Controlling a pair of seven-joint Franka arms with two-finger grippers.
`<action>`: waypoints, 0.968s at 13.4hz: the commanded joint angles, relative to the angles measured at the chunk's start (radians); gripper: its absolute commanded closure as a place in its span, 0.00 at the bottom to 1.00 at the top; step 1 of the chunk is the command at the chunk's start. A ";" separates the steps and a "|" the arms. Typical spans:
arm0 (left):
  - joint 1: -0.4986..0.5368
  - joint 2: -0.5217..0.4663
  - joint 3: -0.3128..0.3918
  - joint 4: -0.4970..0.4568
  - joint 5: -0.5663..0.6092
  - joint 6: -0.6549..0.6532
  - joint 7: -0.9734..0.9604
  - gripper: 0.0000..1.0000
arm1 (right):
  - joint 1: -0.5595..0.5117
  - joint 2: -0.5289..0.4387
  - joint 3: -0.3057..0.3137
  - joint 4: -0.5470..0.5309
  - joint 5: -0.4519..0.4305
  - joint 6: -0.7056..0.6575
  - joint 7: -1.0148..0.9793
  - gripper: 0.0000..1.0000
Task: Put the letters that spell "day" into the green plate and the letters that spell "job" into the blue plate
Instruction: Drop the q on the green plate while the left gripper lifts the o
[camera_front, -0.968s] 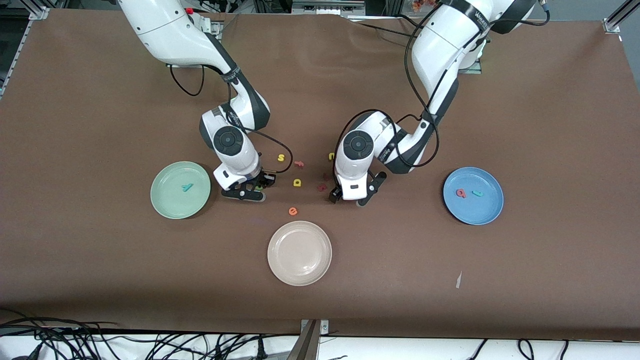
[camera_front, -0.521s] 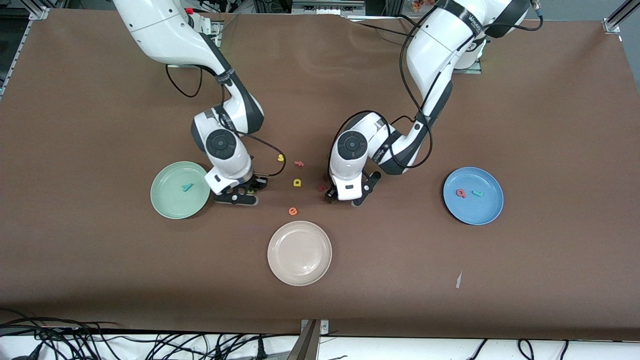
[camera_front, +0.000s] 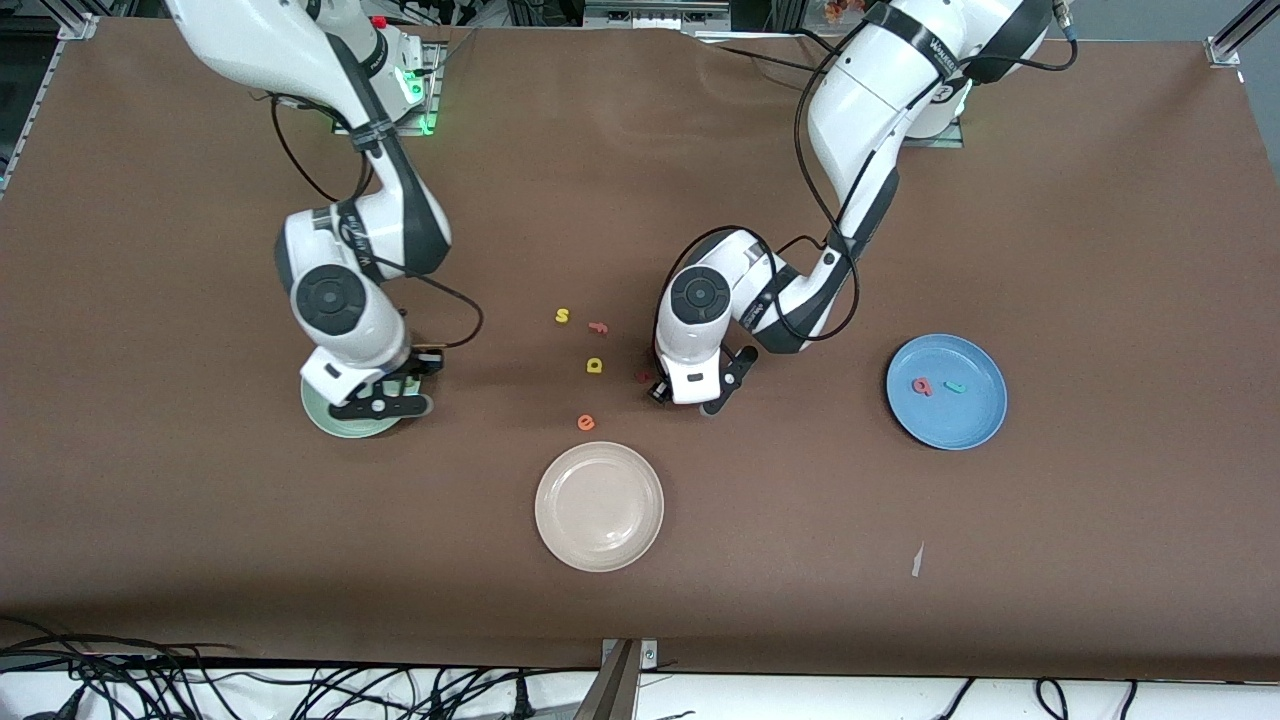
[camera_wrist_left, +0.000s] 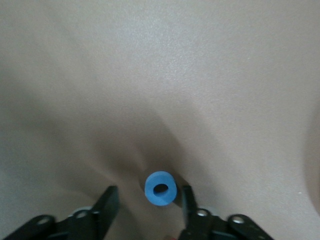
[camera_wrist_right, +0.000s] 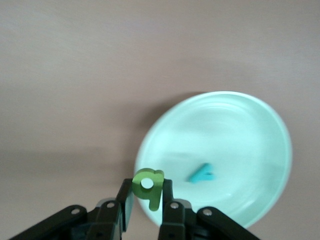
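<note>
R jaws (camera_wrist_right: 147, 200) are clamped on the green d (camera_wrist_right: 148, 186), hanging over the near rim of the green plate (camera_wrist_right: 250, 125), w/ the teal y (camera_wrist_right: 202, 173) lying in the plate just past them. L jaws (camera_wrist_left: 146, 205) are low over the bench (camera_front: 1100, 550), part-open w/ the blue o (camera_wrist_left: 160, 188) between them, ring lying flat, nearer one finger; can't tell if it's gripped yet. L arm is the closer one to the blue plate (camera_front: 975, 425).

The green d (camera_wrist_right: 148, 186) hangs over the green plate (camera_wrist_right: 260, 125) with the teal y (camera_wrist_right: 202, 173); the blue o (camera_wrist_left: 160, 188) lies on the table (camera_wrist_left: 160, 75).
</note>
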 joint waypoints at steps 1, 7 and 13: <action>-0.010 0.014 0.009 0.022 0.032 -0.006 -0.027 0.76 | 0.001 -0.056 -0.033 -0.112 0.008 0.058 -0.079 0.76; 0.036 -0.019 0.006 0.025 0.038 -0.046 0.022 0.96 | 0.001 -0.063 -0.035 -0.131 0.049 0.080 -0.075 0.22; 0.182 -0.171 -0.032 -0.032 0.010 -0.311 0.351 1.00 | 0.012 -0.059 0.080 -0.123 0.115 0.097 0.268 0.21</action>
